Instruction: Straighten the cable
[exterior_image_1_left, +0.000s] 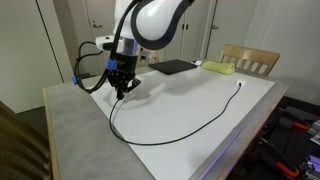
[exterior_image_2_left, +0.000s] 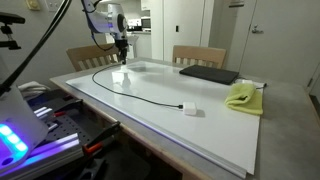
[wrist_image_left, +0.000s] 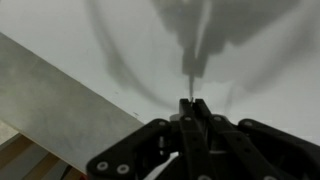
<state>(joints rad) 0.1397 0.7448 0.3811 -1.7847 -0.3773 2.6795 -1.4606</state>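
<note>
The thin black cable (exterior_image_1_left: 178, 130) lies on the white table in a long curve, seen in both exterior views. Its white plug (exterior_image_2_left: 190, 110) rests at the far end, near the yellow cloth. The other end rises off the table into my gripper (exterior_image_1_left: 122, 88), which hangs a little above the surface near the table's corner. My gripper (exterior_image_2_left: 120, 55) is shut on the cable there. In the wrist view the fingertips (wrist_image_left: 200, 106) are pressed together, and a thin blurred strand of cable (wrist_image_left: 188, 82) leaves them toward the table below.
A flat black pad (exterior_image_1_left: 172, 67) and a yellow cloth (exterior_image_1_left: 220, 68) lie at the table's far side. Wooden chairs (exterior_image_2_left: 198, 56) stand behind the table. The table's grey edge band (wrist_image_left: 60, 105) runs close to the gripper.
</note>
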